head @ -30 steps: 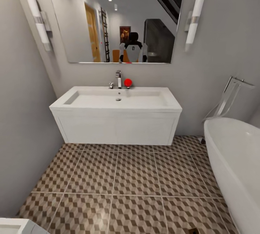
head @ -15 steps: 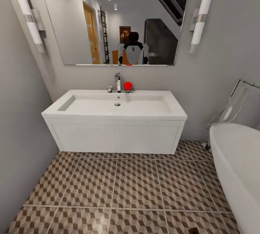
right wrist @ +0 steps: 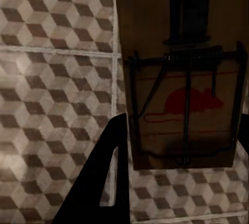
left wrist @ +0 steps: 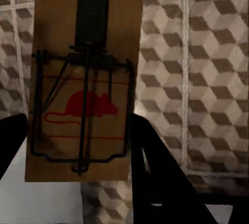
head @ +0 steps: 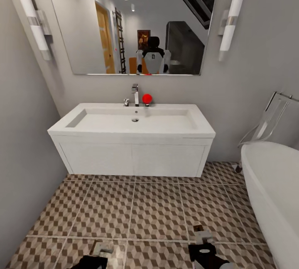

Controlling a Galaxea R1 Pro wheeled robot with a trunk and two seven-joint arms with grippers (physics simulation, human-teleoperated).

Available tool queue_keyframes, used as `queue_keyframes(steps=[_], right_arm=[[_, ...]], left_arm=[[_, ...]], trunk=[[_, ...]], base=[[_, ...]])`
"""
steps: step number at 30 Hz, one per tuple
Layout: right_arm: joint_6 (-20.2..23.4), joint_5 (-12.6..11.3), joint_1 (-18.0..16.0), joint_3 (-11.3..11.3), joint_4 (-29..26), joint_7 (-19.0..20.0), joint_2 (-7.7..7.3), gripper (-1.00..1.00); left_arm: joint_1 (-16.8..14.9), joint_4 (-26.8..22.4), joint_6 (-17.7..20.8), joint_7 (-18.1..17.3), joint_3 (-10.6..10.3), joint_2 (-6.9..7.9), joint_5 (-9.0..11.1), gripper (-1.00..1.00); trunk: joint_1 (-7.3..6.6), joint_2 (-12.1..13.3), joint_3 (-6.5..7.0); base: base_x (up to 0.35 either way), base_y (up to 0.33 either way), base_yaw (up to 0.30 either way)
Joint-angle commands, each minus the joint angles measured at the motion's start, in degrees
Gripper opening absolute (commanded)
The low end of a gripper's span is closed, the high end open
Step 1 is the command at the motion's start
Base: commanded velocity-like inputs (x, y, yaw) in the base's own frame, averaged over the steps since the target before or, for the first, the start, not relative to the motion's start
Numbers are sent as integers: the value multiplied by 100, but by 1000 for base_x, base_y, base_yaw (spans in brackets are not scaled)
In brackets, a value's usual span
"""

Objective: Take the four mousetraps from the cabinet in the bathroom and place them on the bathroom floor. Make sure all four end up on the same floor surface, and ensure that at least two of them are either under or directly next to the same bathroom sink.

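Observation:
Each gripper holds one mousetrap over the cube-patterned bathroom floor [head: 153, 202]. In the left wrist view, my left gripper [left wrist: 78, 130] is shut on a tan mousetrap [left wrist: 83, 79] with a red mouse print and a dark wire spring. The right wrist view has my right gripper [right wrist: 184, 130] shut on a like mousetrap [right wrist: 179, 73]. Both grippers, left [head: 99, 249] and right [head: 202, 238], poke in at the bottom of the head view, a short way in front of the white sink [head: 124, 133] on its two-door vanity. The cabinet is in view.
A white bathtub [head: 270, 177] with a chrome filler [head: 270, 115] stands along the right. A grey wall [head: 20, 157] closes the left side. A mirror [head: 133, 20] hangs above the sink. Tiled floor stretches between vanity and grippers.
The camera first moved closer to the sink, then held still. Both grippers with their mousetraps have since risen into the bottom of the head view.

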Motion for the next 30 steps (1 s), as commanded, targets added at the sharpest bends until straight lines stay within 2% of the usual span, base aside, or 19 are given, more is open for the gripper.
queue_keyframes(steps=[1,2,4,6,10,15,20,24,27,28,30], right_arm=[[399,-86,-205,16,15,-158,26,-100],[1165,-90,-416,-15,-134,-351,42,-100],[1410,-96,-485,-34,-361,-411,47,-100],[1512,-100,-518,-42,-518,-442,45,-100],[1569,-124,-666,-73,-614,-470,43,-100],[1630,-462,-871,-379,-628,-496,55,-100],[1714,-596,-946,-447,-613,-623,60,-100],[1996,-632,-1114,-484,-570,-828,58,-100],[2443,-635,-1216,-490,-572,-871,85,-100],[2595,-612,-1364,-491,-586,-861,58,-100],[2480,-602,-1380,-479,-606,-827,49,-100]], left_arm=[[-115,-106,62,278,342,15,96,-100],[-392,-174,127,491,880,30,125,-100],[-615,-196,281,559,1077,91,134,-100],[-763,-208,430,587,1159,159,139,-100],[-854,-222,497,596,1206,204,140,-100],[-870,-568,555,576,1215,203,135,-100],[-924,-797,645,585,1215,171,132,-100],[-1160,-803,1111,573,1216,168,147,-100],[-1298,-814,1409,594,1216,172,141,-100],[-1469,-776,1479,587,1216,180,153,-100],[-1490,-783,1490,572,1206,186,150,-100]], trunk=[[0,-3,-6],[0,-3,-6],[0,-3,-6],[0,-3,-6],[0,-3,-6],[0,-3,-6],[0,-3,-6],[0,-3,-6],[0,-3,-6],[0,-3,-6],[0,-3,-6]], base=[[0,0,0],[0,0,0],[0,0,0],[0,0,0],[0,0,0],[0,0,0],[0,0,0],[0,0,0],[0,0,0],[0,0,0],[0,0,0]])
